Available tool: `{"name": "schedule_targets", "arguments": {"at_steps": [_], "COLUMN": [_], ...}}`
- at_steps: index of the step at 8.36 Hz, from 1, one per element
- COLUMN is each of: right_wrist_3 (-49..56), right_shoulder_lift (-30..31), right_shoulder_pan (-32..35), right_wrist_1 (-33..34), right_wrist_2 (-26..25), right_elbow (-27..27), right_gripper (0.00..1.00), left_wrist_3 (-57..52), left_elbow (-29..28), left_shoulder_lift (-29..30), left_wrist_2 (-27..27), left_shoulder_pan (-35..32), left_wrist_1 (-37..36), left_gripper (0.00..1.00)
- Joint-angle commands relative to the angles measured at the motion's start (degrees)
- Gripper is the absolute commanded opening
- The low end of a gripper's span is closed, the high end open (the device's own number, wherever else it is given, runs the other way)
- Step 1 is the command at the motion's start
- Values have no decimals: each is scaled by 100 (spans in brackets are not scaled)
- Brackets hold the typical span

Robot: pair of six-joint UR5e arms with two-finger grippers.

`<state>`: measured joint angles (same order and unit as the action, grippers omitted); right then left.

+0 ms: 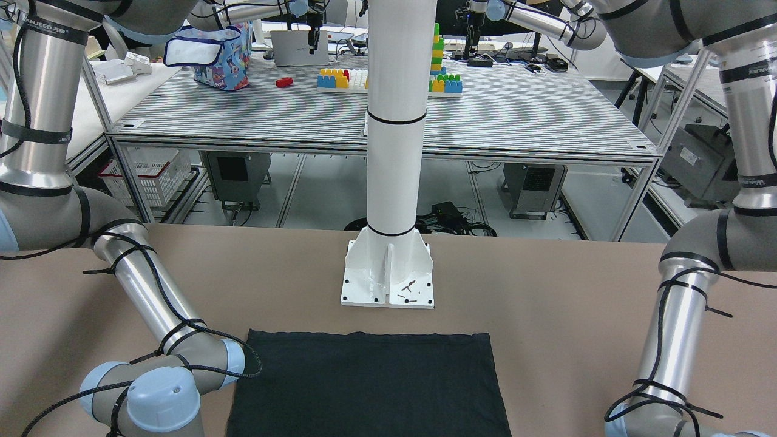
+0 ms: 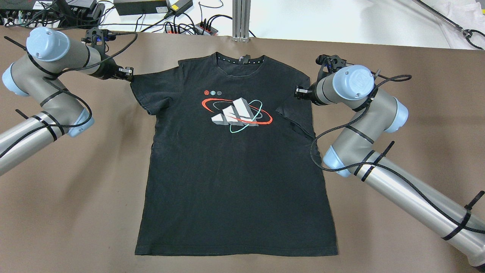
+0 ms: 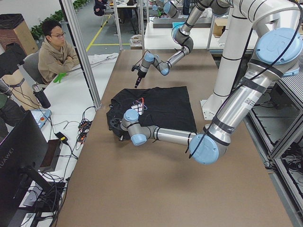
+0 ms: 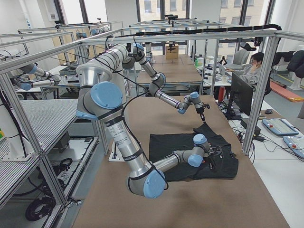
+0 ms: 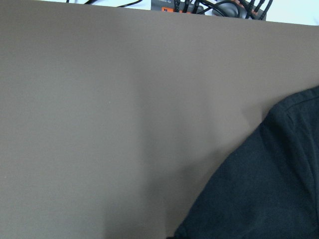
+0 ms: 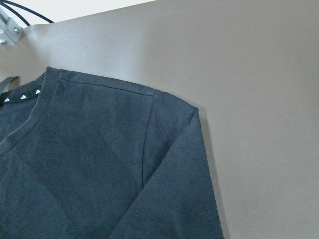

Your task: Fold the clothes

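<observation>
The clothes are one black T-shirt [image 2: 235,170] with a red, white and teal chest print, lying flat and face up on the brown table [image 2: 75,189]. It also shows in the front view [image 1: 370,382], left view [image 3: 161,106] and right view [image 4: 190,156]. Its left sleeve [image 2: 146,94] is spread out; the right sleeve [image 2: 295,117] lies folded in over the body. My left gripper [image 2: 128,72] is at the left sleeve's top corner. My right gripper [image 2: 299,92] is at the right shoulder. The left is shut; I cannot tell whether the right is open or shut. The wrist views show fabric and table, and no fingers.
A white post's base plate [image 1: 388,273] stands on the table just beyond the shirt's hem. Cables and power strips [image 2: 182,28] lie along the collar-side edge beside an aluminium post [image 2: 241,19]. A seated operator [image 3: 54,52] watches. A blue patterned bag [image 1: 221,54] sits on another table.
</observation>
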<state>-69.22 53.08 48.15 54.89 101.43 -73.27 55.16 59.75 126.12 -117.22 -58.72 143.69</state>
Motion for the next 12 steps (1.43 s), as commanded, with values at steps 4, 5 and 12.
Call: {"name": "schedule_targets", "arguments": {"at_steps": [4,5,12], "right_wrist_3": [92,93,93], "right_shoulder_lift": [44,44,88], "right_shoulder_pan": [1,-7,-8], "right_wrist_1": [4,4,-5], "right_wrist_2": [0,0,9], "right_elbow": [-21,-21,-21], "right_gripper": [58,58,58], "left_wrist_3": [504,644,2102], "left_elbow": [1386,1660,1373], "left_shoulder_lift": [-241,-367,642], "left_wrist_2": [-337,-328,962], "left_shoulder_pan": [-79,-70,948], "left_wrist_1": [-1097,-1115,-1510], "left_gripper": [0,0,0]}}
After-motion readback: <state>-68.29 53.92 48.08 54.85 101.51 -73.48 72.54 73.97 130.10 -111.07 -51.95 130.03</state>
